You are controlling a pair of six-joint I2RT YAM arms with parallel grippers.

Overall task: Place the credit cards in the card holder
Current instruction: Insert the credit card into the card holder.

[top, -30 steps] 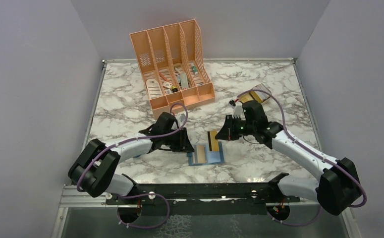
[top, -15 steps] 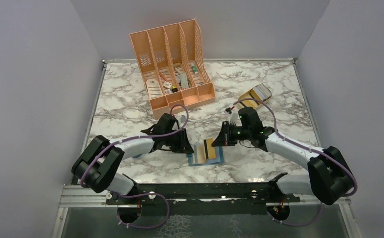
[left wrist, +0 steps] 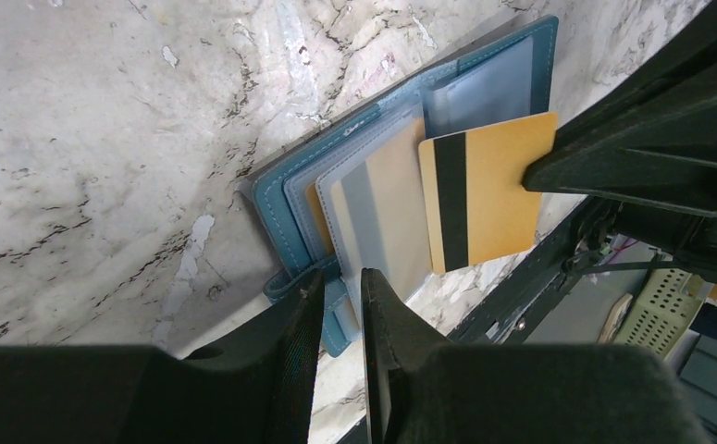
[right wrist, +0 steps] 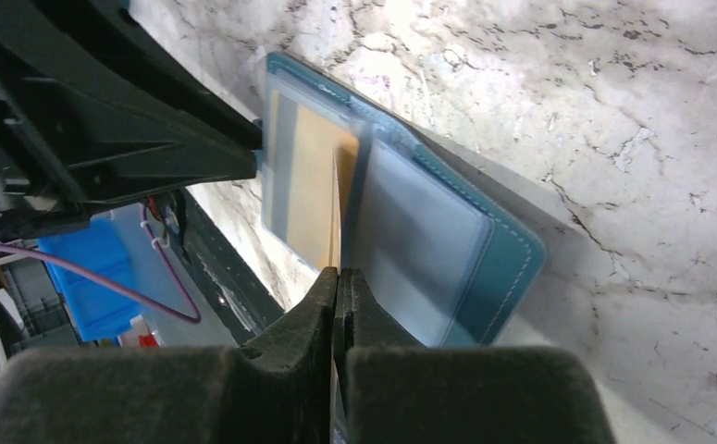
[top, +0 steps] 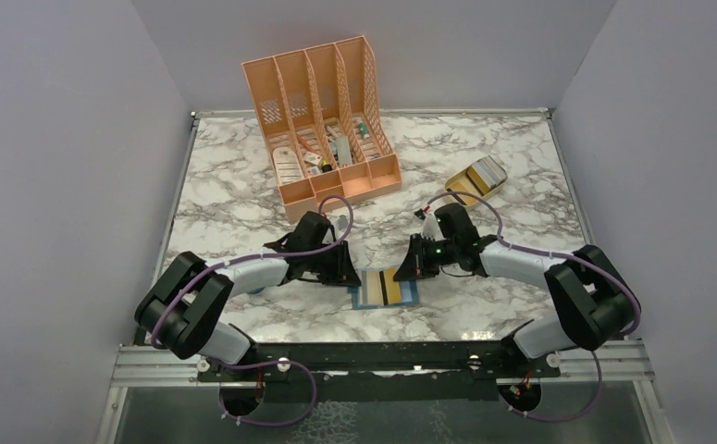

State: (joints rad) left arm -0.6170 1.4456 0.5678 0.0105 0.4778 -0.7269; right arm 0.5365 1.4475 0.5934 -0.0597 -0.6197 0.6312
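The teal card holder (top: pixel 406 294) lies open on the marble near the front edge. A tan card (left wrist: pixel 387 208) sits inside one of its clear sleeves and also shows in the right wrist view (right wrist: pixel 306 185). My left gripper (top: pixel 349 271) is shut on the card holder's left edge by the snap tab (left wrist: pixel 343 301). My right gripper (top: pixel 411 269) is shut on a gold card with a dark stripe (left wrist: pixel 488 190). It holds the card low over the holder's right half (right wrist: pixel 465 259). In the right wrist view this card (right wrist: pixel 336 208) shows edge-on between the closed fingers (right wrist: pixel 338 282).
A large peach desk organizer (top: pixel 322 120) with small items stands at the back centre. A tan tray (top: pixel 477 178) with something pale in it lies at the back right. The black rail (top: pixel 373 356) of the arm bases runs just in front of the holder.
My right gripper has moved left and down with the striped card, which has gone from steeply tilted to low over the holder. My left gripper has stayed put.
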